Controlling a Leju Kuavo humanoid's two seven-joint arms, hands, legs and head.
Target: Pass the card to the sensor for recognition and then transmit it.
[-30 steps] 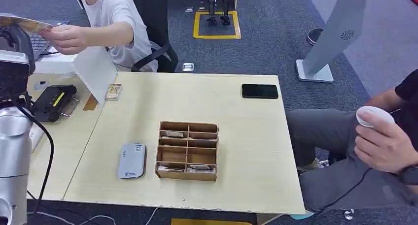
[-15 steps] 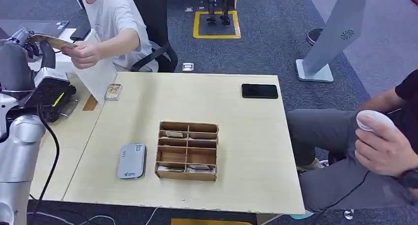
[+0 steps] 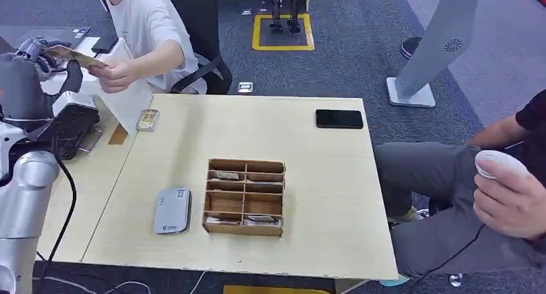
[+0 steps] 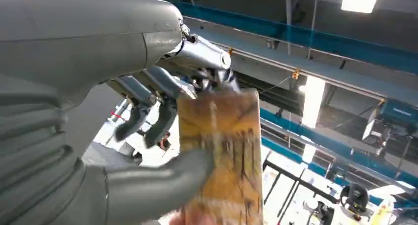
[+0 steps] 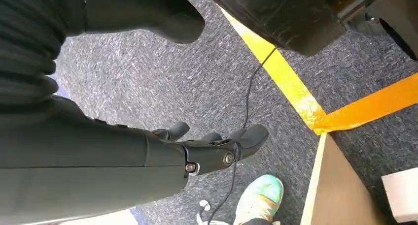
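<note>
Honestly, my worry is the handover: the card (image 3: 76,56) sits raised at the far left, off the desk (image 3: 309,146), with the person's hand (image 3: 116,75) on its other end, so a mistimed let-go could drop it or tug it askew. My left robot hand (image 4: 162,116) is letting go of the card between thumb and fingers. My right robot hand (image 5: 217,146) hangs low, fingers loosely apart, holding nothing.

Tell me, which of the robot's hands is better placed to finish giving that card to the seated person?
The left hand. It is letting go of the raised card, where the person's hand grips its other end. The right hand hangs over the carpet.
</note>
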